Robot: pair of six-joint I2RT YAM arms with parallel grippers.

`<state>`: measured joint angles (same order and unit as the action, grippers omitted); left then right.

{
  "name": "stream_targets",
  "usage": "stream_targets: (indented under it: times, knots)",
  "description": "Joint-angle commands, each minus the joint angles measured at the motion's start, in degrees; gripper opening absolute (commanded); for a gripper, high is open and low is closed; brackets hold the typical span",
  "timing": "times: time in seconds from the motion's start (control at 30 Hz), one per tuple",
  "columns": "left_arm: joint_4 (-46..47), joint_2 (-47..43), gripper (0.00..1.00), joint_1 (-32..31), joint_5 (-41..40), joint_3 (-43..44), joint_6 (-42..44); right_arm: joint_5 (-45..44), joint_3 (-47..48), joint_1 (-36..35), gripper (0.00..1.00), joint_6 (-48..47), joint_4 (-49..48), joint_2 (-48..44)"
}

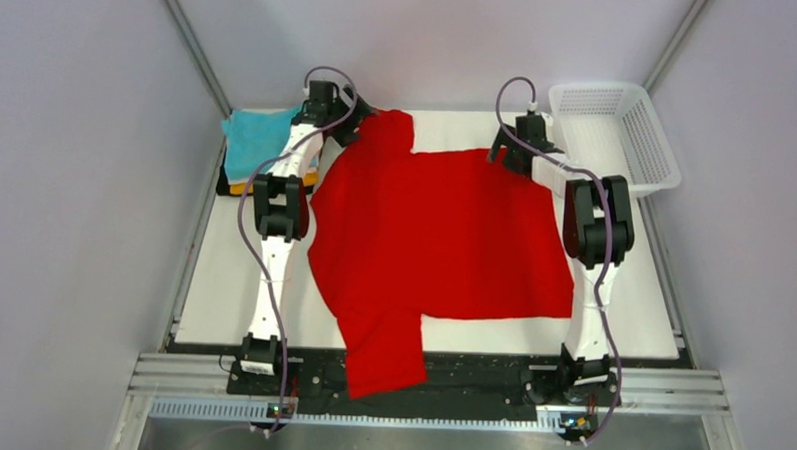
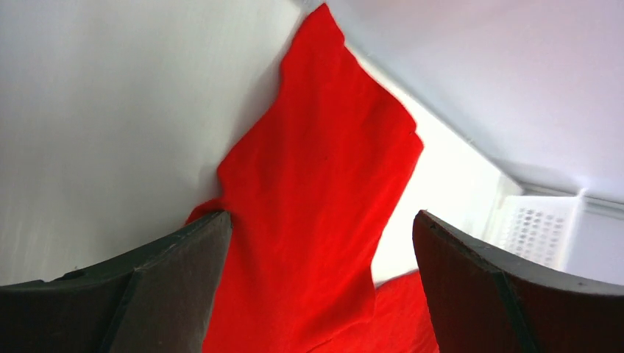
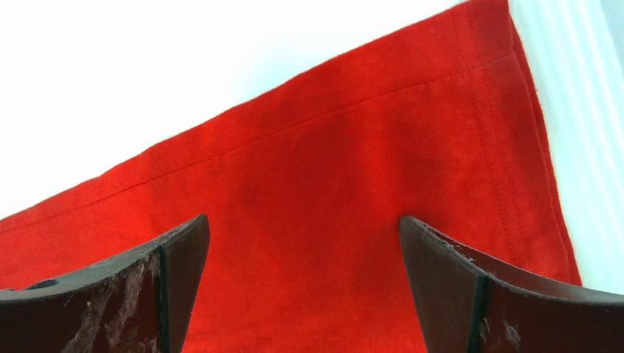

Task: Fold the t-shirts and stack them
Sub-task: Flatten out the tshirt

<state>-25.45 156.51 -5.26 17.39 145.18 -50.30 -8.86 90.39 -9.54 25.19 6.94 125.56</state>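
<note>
**Left gripper [image 2: 320, 220] and right gripper [image 3: 305, 220] set wide over the red t-shirt [image 1: 444, 232]**

Both pairs of jaws are held wide apart; nothing is clamped. The red t-shirt is spread flat at the middle of the table [image 1: 222, 299], with one sleeve hanging over the near edge. The left gripper is placed at the far sleeve and the right gripper at the far right hem corner, presumably so that the far edge can be pinched at two points. The folded stack [image 1: 249, 145] lies far left, judged the destination.
</note>
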Motion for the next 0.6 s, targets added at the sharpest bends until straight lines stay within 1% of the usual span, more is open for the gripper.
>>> stream_targets:
  times: [0.0, 0.2, 0.3, 0.4, 0.47, 0.57]
  knots:
    - [9.5, 5.3, 0.99, 0.9, 0.0, 1.8, -6.1, 4.3, 1.4, 0.4, 0.99, 2.0, 2.0, 4.8]
    - [13.5, 5.9, 0.99, 1.9, -1.4, 2.1, -8.3, 3.8, 3.9, 0.6, 0.99, -0.2, 1.4, 4.9]
    - [13.2, 3.4, 0.99, 1.9, -0.9, 2.3, -7.2, 4.9, 5.3, 0.6, 0.99, -2.1, 2.5, 2.8]
    - [11.3, -2.4, 0.99, 0.8, 0.4, 0.0, -3.0, 7.2, 4.1, 0.4, 0.99, -3.5, 3.0, -1.3]
    - [8.2, -8.1, 0.99, -0.6, -1.0, -2.7, 1.7, 8.0, 2.6, 0.1, 0.99, -4.2, 3.2, -4.7]
    - [4.1, -17.7, 0.99, -2.6, -3.2, -8.8, 5.9, 9.3, 0.9, -0.6, 0.99, -5.2, 5.1, -10.1]
